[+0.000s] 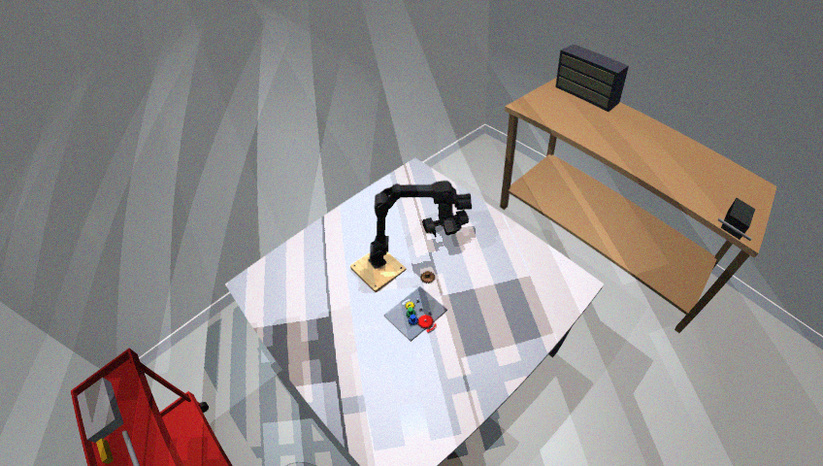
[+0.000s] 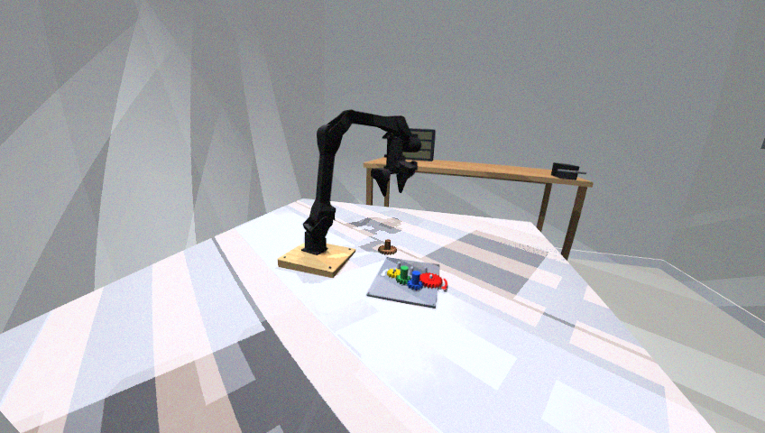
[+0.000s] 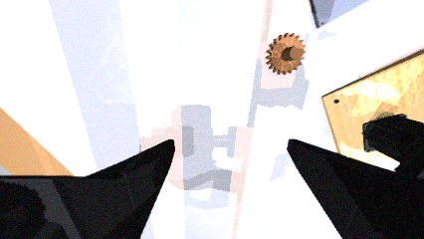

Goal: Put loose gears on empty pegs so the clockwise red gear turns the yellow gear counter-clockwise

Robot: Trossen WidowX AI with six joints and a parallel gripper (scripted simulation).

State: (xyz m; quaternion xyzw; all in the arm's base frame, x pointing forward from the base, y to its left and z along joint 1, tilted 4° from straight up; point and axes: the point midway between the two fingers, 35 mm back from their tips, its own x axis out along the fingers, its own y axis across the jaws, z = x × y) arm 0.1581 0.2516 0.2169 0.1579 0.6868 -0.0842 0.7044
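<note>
On the grey board (image 1: 398, 316) (image 2: 395, 299) the yellow gear (image 1: 407, 305) (image 2: 393, 272), a green gear (image 1: 411, 312) (image 2: 404, 275), a blue gear (image 1: 412, 318) (image 2: 415, 280) and the red gear (image 1: 424, 321) (image 2: 430, 280) stand in a row, each close beside the one before. Green and blue appear to sit low; whether fully flat is too small to tell. Several empty pegs show behind them. A brown gear (image 1: 427, 277) (image 2: 387, 248) (image 3: 286, 54) stands on the table off the board. My gripper (image 2: 392, 193) (image 3: 230, 144) is open and empty, high above the table, beyond the brown gear and away from the board.
The arm's wooden base plate (image 1: 375, 282) (image 2: 306, 267) (image 3: 348, 110) lies beside the board. A workbench (image 1: 635, 144) (image 2: 483, 170) stands behind the table, and a red cart (image 1: 184, 433) shows at the lower left in the top view. Patterned light and shadow cover the table.
</note>
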